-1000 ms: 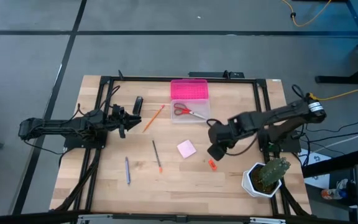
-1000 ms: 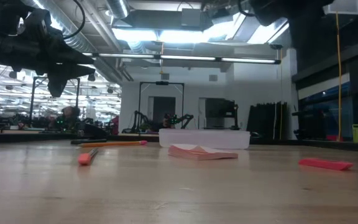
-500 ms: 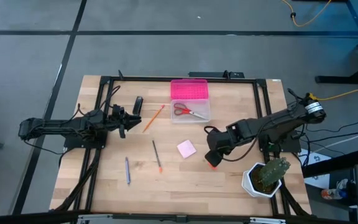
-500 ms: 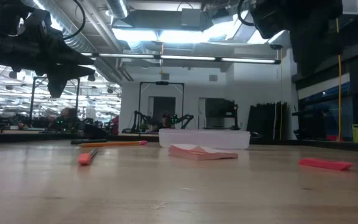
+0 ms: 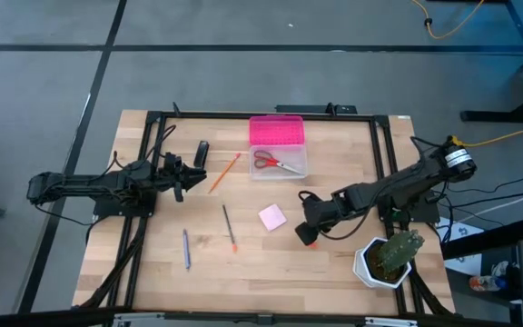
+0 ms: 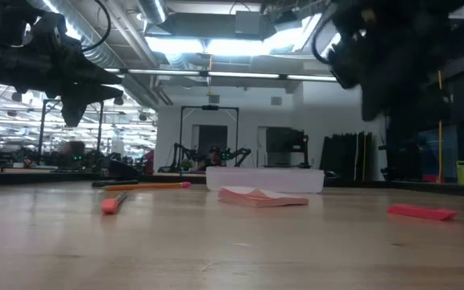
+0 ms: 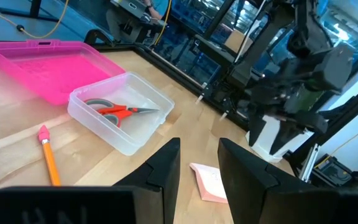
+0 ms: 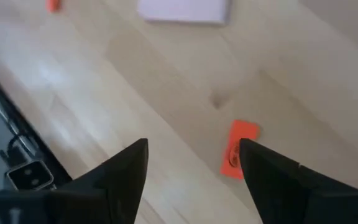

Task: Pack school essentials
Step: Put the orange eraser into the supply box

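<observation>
The small orange-red piece (image 8: 238,157) lies flat on the wood, and my right gripper (image 8: 194,165) hangs open some way above it, not yet lined up, not touching. The low view shows the piece (image 6: 421,212) on the table with the gripper (image 6: 377,72) above. The pink notepad (image 5: 272,216) lies just left of it. The red-handled scissors (image 7: 114,112) lie inside the clear box (image 5: 278,163). The orange pencil (image 5: 225,173), the black oblong item (image 5: 202,151) and two pens (image 5: 229,227) (image 5: 187,248) lie flat toward the left. My left gripper (image 5: 184,174) waits open near the pencil.
The box's pink lid (image 5: 277,130) lies open behind the box at the far edge. A cactus in a white pot (image 5: 389,257) stands at the near right corner, close to my right arm. Bare wood lies along the near edge between the pens and the pot.
My right gripper has moved down and toward the near edge, slightly left, until it hangs over the orange-red piece; in the low view it has dropped into sight. The left arm and all objects have kept still.
</observation>
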